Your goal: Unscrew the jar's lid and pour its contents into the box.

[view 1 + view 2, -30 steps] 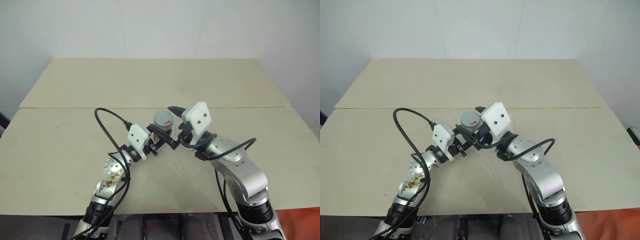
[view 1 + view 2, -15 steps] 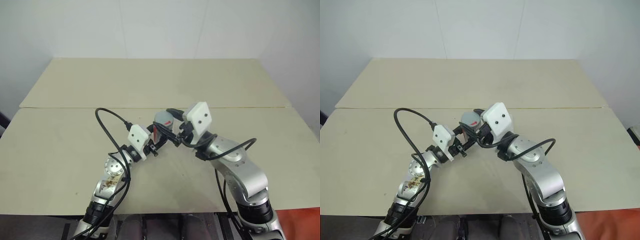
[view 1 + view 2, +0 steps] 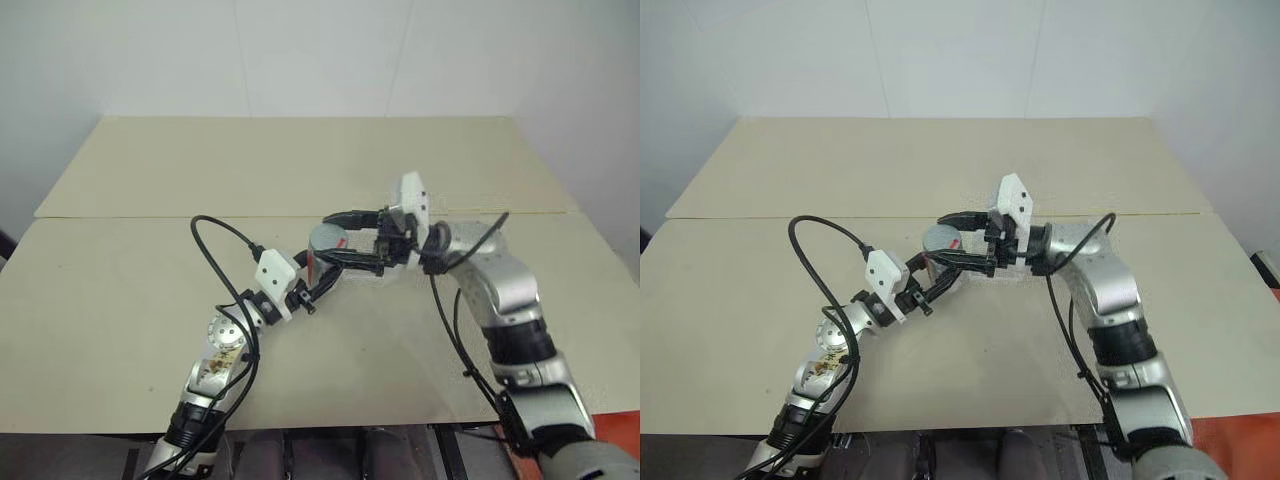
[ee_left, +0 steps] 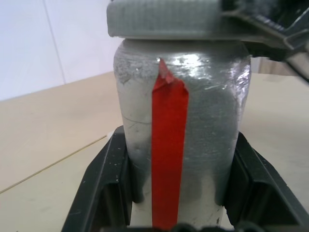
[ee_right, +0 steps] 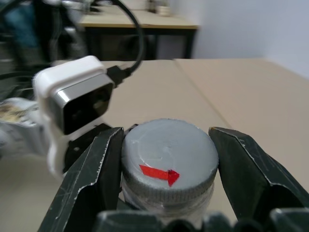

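**Jar held upright between both grippers, lid on**

Above the near half of the table (image 3: 150, 300), roughly at its middle, the jar (image 4: 178, 130) is held in the air between the two arms. It is a small cylinder with cloudy, greyish walls and a red strip (image 4: 168, 154) running down its side, tapering to a point just under the cap. The lid (image 5: 168, 157) is a flat grey disc as wide as the jar, ribbed round its edge, with a small red mark on its top face; it sits on the jar's mouth.

The jar's walls are too cloudy to show what is inside — no contents can be made out.

The jar stands upright, its long axis vertical, with the lid uppermost.

The left gripper (image 4: 178, 193) is clamped on the jar's lower body, one black finger (image 4: 104, 188) pressed to either side. The right gripper (image 5: 166, 166) reaches in from the robot's right, pointing roughly level — its two fingers (image 5: 89, 179) are closed against opposite edges of the lid. A black cable (image 3: 225, 240) loops up from the left arm over the table.
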